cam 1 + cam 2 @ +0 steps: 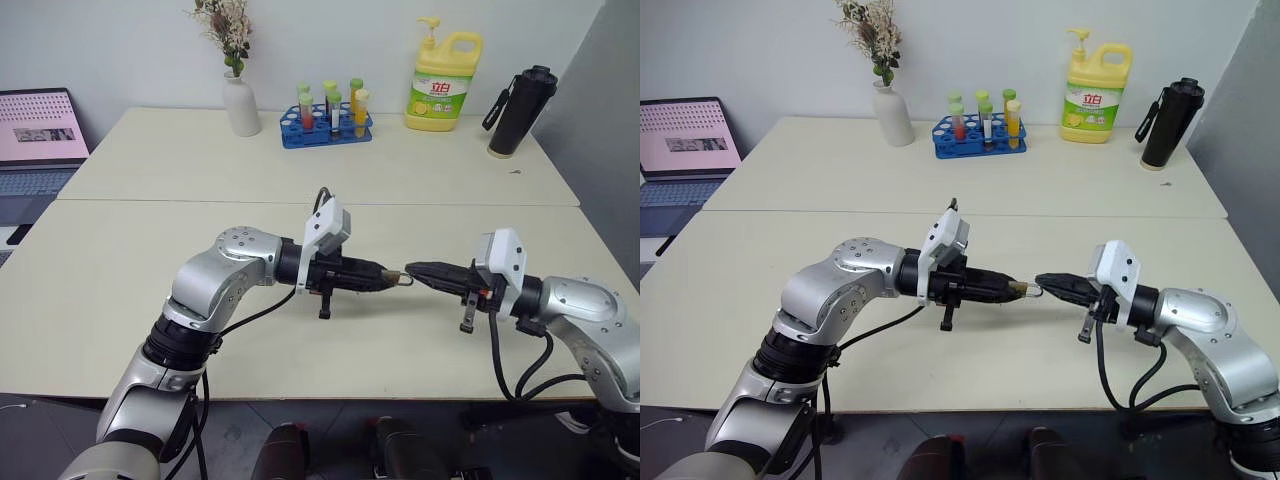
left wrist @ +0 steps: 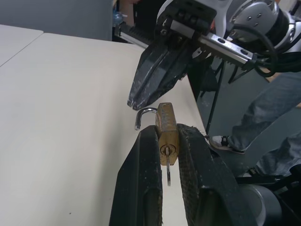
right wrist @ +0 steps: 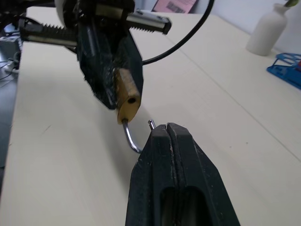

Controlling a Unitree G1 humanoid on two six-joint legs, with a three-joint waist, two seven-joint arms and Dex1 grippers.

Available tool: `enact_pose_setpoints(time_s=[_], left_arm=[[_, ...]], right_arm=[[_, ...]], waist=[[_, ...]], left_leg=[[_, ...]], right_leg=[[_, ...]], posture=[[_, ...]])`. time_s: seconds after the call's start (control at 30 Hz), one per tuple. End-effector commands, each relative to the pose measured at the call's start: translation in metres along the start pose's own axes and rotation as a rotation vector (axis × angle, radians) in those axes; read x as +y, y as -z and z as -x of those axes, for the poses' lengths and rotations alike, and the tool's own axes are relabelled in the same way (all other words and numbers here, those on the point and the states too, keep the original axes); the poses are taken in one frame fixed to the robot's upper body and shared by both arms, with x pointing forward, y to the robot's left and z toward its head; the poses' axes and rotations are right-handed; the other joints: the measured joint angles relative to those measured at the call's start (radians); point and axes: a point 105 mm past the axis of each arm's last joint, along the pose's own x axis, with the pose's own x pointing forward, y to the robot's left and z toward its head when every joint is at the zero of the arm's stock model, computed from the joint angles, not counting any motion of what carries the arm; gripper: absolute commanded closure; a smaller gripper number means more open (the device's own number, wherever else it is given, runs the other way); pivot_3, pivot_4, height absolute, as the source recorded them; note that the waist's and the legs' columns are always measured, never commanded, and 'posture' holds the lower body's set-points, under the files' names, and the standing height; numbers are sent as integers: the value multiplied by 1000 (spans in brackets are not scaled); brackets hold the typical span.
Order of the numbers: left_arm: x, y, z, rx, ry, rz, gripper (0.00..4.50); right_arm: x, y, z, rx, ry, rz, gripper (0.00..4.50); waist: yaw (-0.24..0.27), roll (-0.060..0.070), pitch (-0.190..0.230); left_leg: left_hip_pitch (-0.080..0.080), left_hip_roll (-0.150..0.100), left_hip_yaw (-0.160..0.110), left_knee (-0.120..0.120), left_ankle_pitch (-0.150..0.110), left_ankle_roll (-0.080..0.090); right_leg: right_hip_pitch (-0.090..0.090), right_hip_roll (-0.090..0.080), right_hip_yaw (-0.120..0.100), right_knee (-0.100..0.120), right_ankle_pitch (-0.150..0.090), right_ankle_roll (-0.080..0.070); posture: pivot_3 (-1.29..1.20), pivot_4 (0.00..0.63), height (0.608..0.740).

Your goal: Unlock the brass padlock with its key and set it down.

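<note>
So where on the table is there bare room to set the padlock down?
The near table is bare under and around both arms, up to the seam. It is crowded only along the far edge: vase, tube rack, soap bottle, black flask.

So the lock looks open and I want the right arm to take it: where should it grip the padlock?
Probably the brass padlock body's exposed shackle end, approached from the side facing the right gripper; left gripper fingers cover its key end.
</note>
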Motion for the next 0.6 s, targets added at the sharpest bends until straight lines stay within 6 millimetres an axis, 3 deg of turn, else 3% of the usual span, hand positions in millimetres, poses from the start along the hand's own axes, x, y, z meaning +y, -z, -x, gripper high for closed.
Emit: enact_pose_setpoints(time_s=[0.03,0.6], left_arm=[[-5,-13,3,-33,19,-30,4330],[-3,-10,5,-51,9,37,4330]], right_arm=[[4,-6,0,-7,-56,20,4500],[8,2,2,21,-75,6,4500]], waist=[[0,0,0],[0,0,0]], left_leg=[[0,0,0,0,0,0],[0,0,0,0,0,0]], right_leg=[[0,0,0,0,0,0],[0,0,0,0,0,0]], posture=[[0,150,740],[0,150,740]])
